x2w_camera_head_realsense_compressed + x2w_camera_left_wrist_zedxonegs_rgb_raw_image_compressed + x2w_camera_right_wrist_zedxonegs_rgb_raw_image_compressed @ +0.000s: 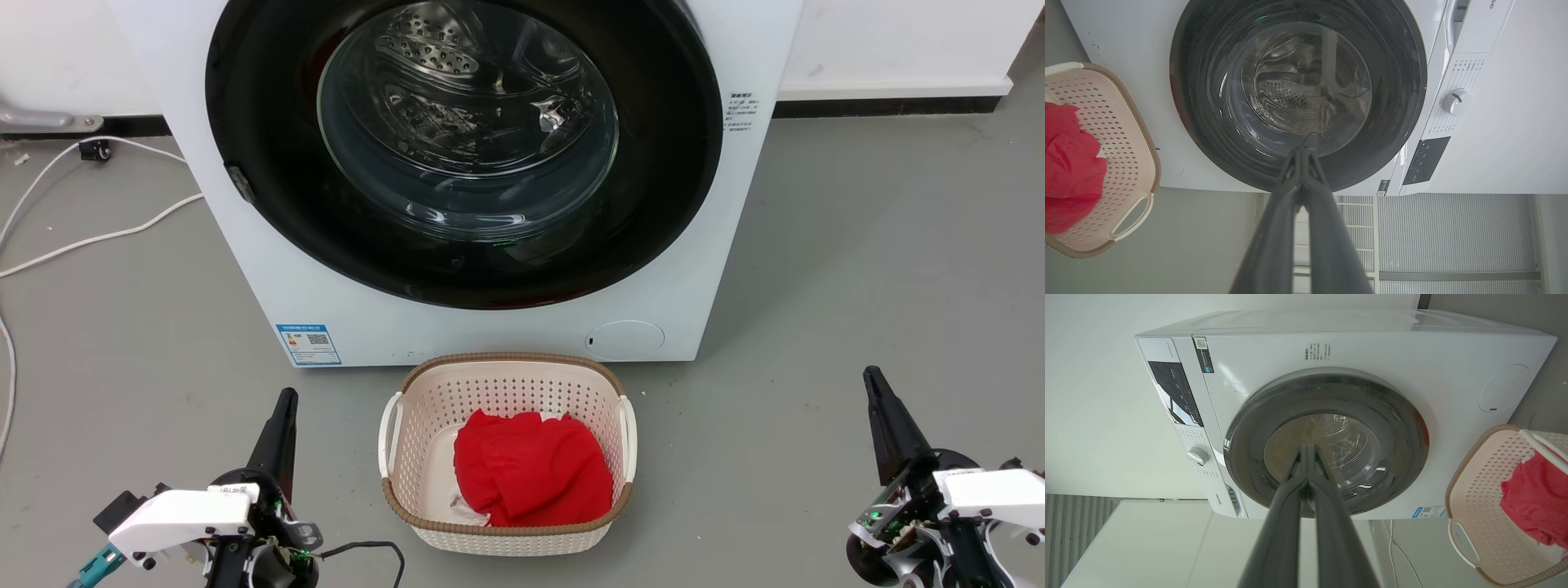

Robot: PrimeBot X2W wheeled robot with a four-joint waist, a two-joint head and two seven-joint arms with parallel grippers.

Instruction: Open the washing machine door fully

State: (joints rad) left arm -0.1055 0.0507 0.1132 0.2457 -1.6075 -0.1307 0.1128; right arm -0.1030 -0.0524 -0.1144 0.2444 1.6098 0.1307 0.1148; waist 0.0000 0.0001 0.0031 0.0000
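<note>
Left gripper [286, 402], right gripper [875, 382]: both pinched closed, empty, parked low before the washing machine [490, 331], likely awaiting the first reach. Washing machine door [465, 151]: on its front, lying flush, apparently latched shut.

1 washer [735, 245] w/ 1 door [465, 139], 1 basket [506, 359] w/ 1 red cloth [531, 469], 2 claws [286, 400] [873, 377]

Grey floor [882, 245]; white wall [898, 37] with dark baseboard [886, 106]; white cables [106, 237] trailing on floor at left.
</note>
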